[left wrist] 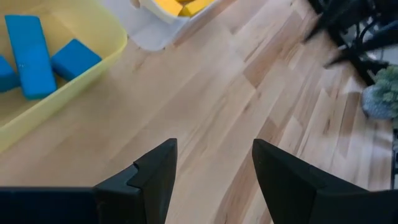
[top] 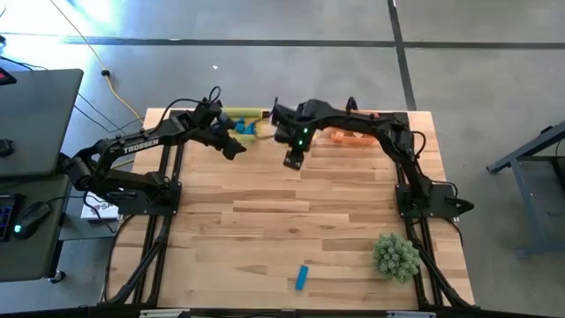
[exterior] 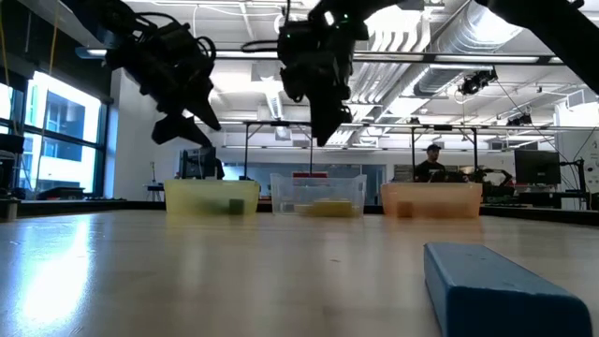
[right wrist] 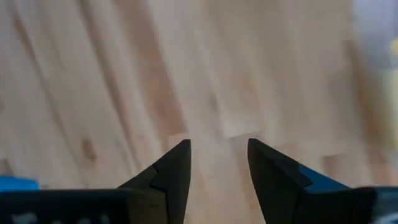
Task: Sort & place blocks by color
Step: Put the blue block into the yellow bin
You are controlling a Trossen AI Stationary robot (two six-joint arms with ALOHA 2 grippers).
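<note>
One blue block (top: 302, 276) lies flat on the table near the front edge, and shows large in the low view (exterior: 505, 285). More blue blocks (left wrist: 37, 56) lie in the yellow bin (top: 243, 124) at the far edge. Yellow blocks (left wrist: 180, 6) lie in the clear bin (exterior: 318, 195) beside it. My left gripper (left wrist: 214, 146) hangs open above bare table just in front of the yellow bin, with nothing between its fingers. My right gripper (right wrist: 217, 144) is open too, pointing down over bare wood (top: 292, 162) in front of the clear bin.
An orange bin (top: 353, 134) stands at the far right of the bin row. A spiky green plant ball (top: 395, 256) sits near the front right corner. Bare wood fills the middle of the table (top: 265, 212). A person (exterior: 432, 164) is in the room behind.
</note>
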